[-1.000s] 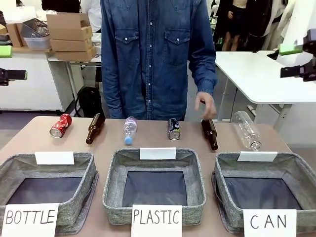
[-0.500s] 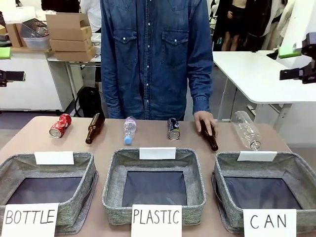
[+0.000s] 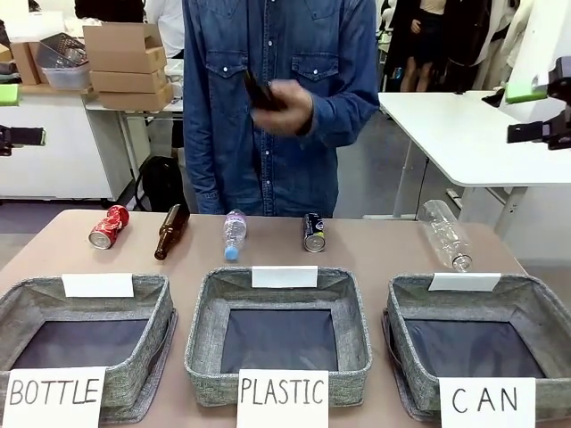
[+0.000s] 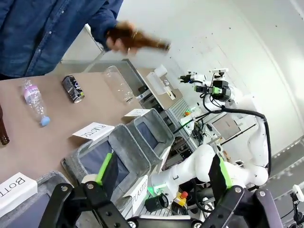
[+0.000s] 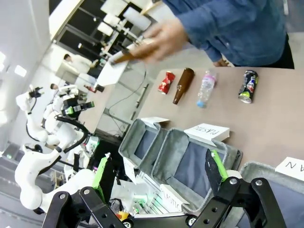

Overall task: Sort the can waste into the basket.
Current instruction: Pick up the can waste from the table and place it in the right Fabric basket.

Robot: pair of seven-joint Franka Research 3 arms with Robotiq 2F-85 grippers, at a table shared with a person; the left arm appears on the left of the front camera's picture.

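— Where do the cans lie?
— The red can (image 3: 109,226) lies far left on the table, its long axis slanting from near-left to far-right. The dark can (image 3: 314,232) lies beyond the middle basket, one end toward the camera. The CAN basket (image 3: 526,299) sits near right, well apart from both.
— And the grippers?
— The left gripper (image 4: 165,161) and right gripper (image 5: 158,161) are spread wide, holding nothing. The person's hand (image 3: 290,111), gripping a brown bottle (image 3: 261,91), is blurred.

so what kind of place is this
Probably a robotics lab or test workshop: the hand-labelled CAN basket set out for sorting, a plain white work table behind, and stacked cardboard boxes.
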